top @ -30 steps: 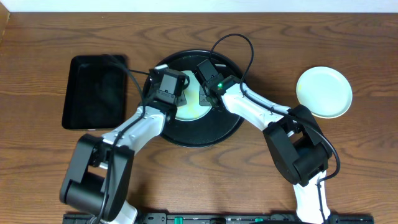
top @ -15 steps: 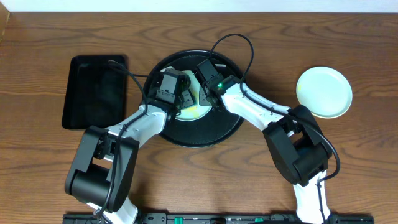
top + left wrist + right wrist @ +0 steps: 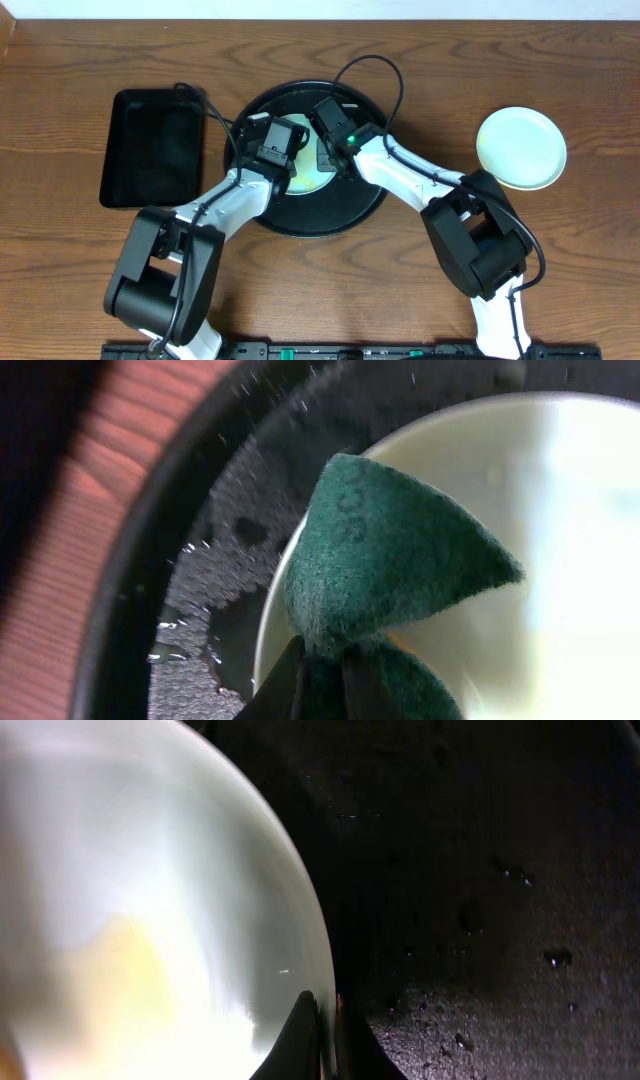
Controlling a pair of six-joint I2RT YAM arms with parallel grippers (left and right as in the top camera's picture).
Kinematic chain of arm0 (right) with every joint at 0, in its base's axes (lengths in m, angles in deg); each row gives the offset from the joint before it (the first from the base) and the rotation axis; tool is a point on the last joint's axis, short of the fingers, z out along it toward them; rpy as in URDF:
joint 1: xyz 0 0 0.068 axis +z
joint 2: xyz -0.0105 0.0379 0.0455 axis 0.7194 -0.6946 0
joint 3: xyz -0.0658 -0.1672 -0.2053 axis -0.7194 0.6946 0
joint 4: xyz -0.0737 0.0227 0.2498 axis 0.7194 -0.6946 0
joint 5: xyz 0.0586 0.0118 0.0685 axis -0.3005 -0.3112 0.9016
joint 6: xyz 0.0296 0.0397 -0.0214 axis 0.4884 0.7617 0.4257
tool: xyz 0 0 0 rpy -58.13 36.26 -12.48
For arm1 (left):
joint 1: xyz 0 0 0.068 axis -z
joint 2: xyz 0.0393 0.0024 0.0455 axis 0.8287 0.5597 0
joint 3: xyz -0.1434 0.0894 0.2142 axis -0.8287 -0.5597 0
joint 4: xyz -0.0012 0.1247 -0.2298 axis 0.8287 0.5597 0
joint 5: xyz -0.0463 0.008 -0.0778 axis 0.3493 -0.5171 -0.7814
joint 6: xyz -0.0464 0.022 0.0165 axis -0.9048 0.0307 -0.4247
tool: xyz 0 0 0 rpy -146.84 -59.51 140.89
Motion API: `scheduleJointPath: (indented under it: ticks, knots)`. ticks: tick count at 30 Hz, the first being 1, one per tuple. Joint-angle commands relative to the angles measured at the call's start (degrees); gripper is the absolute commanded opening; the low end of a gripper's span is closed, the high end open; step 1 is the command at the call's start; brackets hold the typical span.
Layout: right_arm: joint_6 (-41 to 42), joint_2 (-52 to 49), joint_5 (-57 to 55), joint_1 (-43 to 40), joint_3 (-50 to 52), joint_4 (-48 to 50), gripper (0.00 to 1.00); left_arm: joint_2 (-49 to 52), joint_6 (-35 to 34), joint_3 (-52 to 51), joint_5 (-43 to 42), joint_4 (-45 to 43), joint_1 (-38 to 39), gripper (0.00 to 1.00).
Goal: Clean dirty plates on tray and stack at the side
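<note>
Both pincers' tips hidden from above, over black tray. Close up, left pincer squeezed tight on green pad; right pincer pinching pale plate at its rim.

Left arm and right arm huddle over the round black tray, pale plate peeking out between them.

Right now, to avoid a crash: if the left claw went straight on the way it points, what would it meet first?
Probably the pale plate, through the green pad that the left claw grips; depth is unclear.
</note>
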Motion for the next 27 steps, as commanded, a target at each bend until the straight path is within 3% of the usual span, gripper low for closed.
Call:
scheduleJointPath:
  ticks: [1, 11, 16, 22, 27]
  knots:
    - [-4.7, -4.2, 1.5, 1.2, 1.9, -1.1, 0.01, -4.8, 1.3, -0.9, 9.9, -1.2, -1.5, 0.08]
    - [-16.5, -1.2, 0.7, 1.2, -2.8, -2.6, 0.01, -23.0, 1.3, -0.8, 3.2, 1.7, -4.7, 0.08]
    - [-23.6, 3.7, -9.4, 1.7, -7.2, -6.7, 0.01, -28.0, 0.6, -0.8, 3.2, 7.8, -11.7, 0.07]
    - [-43.4, 11.8, -27.2, 4.9, -10.4, -6.7, 0.01, -28.5, -1.8, -0.9, -2.7, 11.4, -21.9, 0.08]
    - [-62.7, 16.3, -43.9, 8.9, -10.6, 0.5, 0.01, -28.5, -3.3, -0.9, -6.6, 11.5, -27.0, 0.07]
